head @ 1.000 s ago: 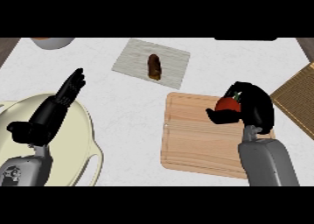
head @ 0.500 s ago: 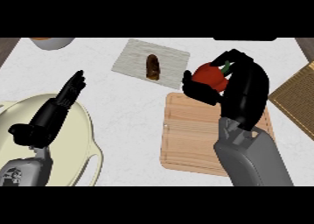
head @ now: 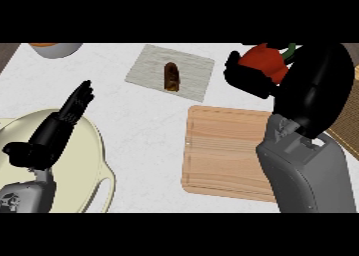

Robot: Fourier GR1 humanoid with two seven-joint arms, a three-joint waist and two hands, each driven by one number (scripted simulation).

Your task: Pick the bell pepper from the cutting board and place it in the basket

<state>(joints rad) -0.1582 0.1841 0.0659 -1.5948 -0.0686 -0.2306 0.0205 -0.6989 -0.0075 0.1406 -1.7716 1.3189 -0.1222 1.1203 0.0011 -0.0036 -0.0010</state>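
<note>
The black right hand [head: 259, 77] has its fingers and thumb curled round the glossy red bell pepper with a green stem [head: 265, 61], and it holds the pepper up off the counter, near the far edge and beyond the pale wooden cutting board [head: 225, 150]; the board lies bare below the grey forearm, so the pick looks done and the carry is the step in hand. To do it well, I would say the arm wants to swing out to the robot's right, toward the brown woven basket [head: 357, 120], of which only a strip shows at the right edge; the pepper should stay high enough to pass over the basket's rim before it comes down, and the fingers should part only once it sits over the inside, not over the edge; how deep the basket is I cannot tell, since the arm covers most of it. The pepper itself is round and smooth, bright red with a short green stem pointing up and to the right; most of its lower side is hidden by the palm, so its full shape is not clear. The black left hand [head: 60, 122] rests with straight fingers above the cream-coloured round plate [head: 86, 170] at the lower left, holding nothing.
</note>
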